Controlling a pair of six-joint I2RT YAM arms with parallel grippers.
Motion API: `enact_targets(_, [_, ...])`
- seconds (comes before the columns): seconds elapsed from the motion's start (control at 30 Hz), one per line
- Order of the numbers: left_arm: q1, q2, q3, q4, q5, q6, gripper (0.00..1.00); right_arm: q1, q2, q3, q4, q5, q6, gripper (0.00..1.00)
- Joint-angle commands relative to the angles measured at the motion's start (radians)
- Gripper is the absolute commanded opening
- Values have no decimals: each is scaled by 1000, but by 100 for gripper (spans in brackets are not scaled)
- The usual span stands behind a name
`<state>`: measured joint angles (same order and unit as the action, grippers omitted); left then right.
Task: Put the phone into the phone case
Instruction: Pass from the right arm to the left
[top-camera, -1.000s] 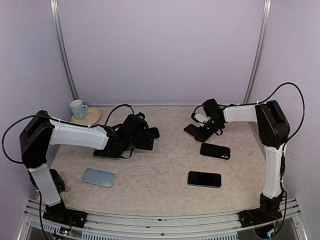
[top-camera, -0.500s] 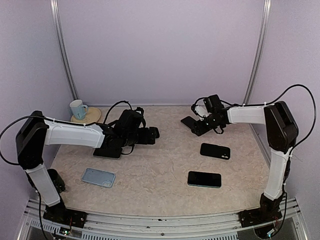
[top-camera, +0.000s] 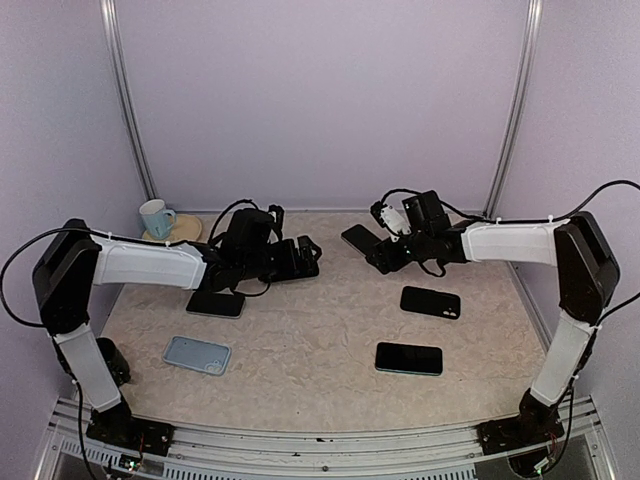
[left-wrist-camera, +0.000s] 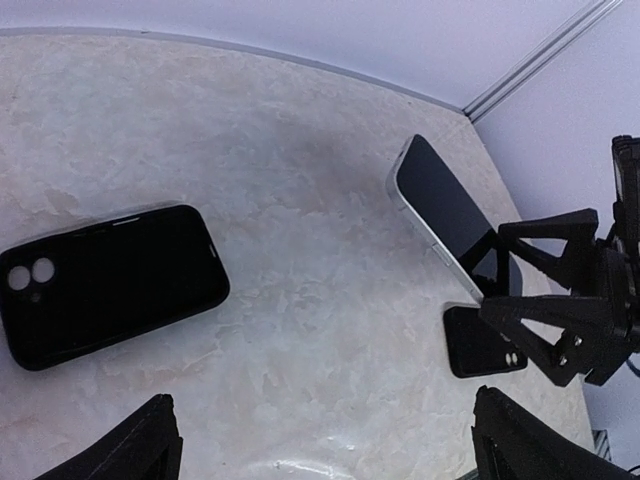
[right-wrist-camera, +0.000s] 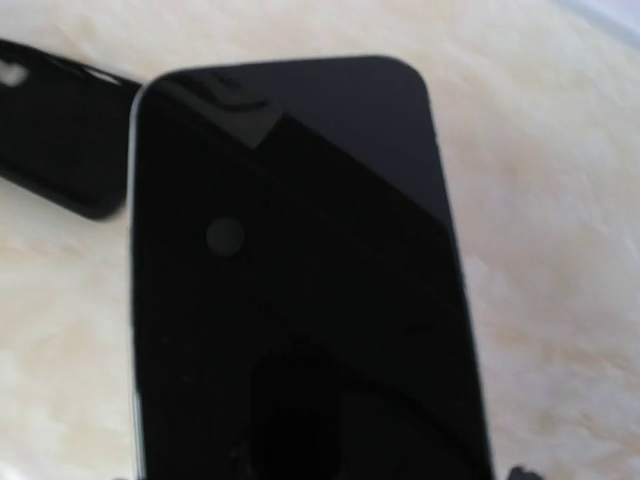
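Phone: the dark-screened phone (left-wrist-camera: 437, 205) is lifted off the worktop (top-camera: 320, 330), tilted, at the far side just right of centre.
Right fingers: the right fingers (left-wrist-camera: 545, 318) are clenched on the phone's lower end, and most of its length sticks out free toward the left.
Left fingers: the left fingers (left-wrist-camera: 140, 452) are spread wide and grasp nothing. They hover above the worktop between the case and the phone.
Phone case: the black phone case (left-wrist-camera: 108, 282) lies flat on the left half of the worktop, empty, its camera cut-outs showing pale stone through them. It is well apart from the phone.
Other things: a far black handset (top-camera: 430, 302) and a near black handset (top-camera: 408, 358) lie flat on the right. A pale blue case (top-camera: 197, 355) lies at the near left. A mug (top-camera: 155, 217) stands on a round coaster (top-camera: 183, 236) at the far left.
Done: the phone is picked up and in a firm-looking hold.
Left to do: carry it across to the black case, square it with the rim, seat it and press it in.
Progress: roughly the first third, by my reckoning.
Risk: the end-on hold may let the phone pivot when it is pressed.
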<state>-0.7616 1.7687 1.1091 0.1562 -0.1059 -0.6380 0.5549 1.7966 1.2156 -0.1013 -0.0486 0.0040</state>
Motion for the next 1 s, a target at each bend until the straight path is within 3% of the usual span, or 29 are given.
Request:
enact_targets(0.0, [22,50,-18,169,170,-100,99,52,-74,-32,99,15,53,59])
enact_targets(0.63, [26,122,-60,490,295,-201,98,215,-126,-69,227,81,124,60])
enact_targets(0.97, [32,136,-89,617,335,-244,79,243,-143,-91,258,78,144,61])
